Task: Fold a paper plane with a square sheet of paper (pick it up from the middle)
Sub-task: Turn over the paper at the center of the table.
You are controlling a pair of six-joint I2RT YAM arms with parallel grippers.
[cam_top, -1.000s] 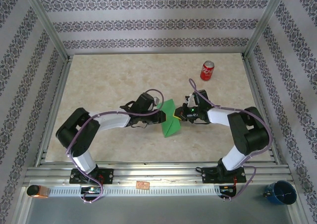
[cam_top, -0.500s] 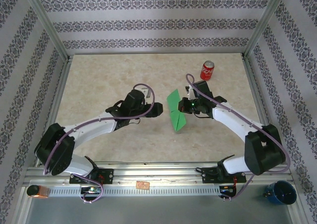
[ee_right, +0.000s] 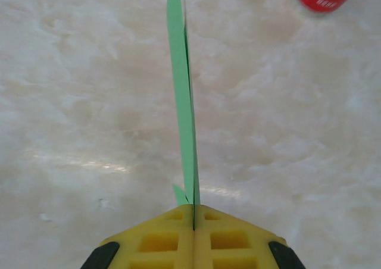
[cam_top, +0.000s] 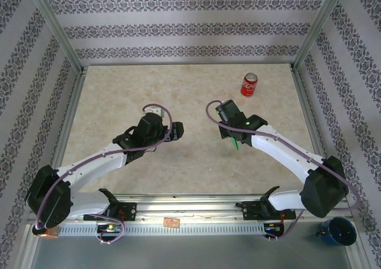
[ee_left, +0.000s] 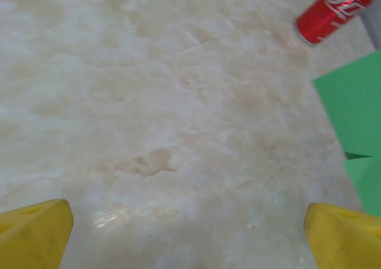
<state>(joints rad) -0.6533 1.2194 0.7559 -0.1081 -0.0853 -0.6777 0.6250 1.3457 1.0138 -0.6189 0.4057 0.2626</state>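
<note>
Right fingers (ee_right: 161,236) pinch shut on the folded green paper (ee_right: 183,102), seen edge-on; left fingers (ee_left: 36,233) gape wide, paper to their right.

left tool (ee_left: 189,234) spread wide, right tool (ee_right: 193,216) pinched tight.

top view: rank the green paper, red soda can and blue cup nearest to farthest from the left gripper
From the left gripper:
1. green paper, just to its right, over mid-table.
2. red soda can, far right of the table.
3. blue cup, near right corner, outside the rail.
</note>
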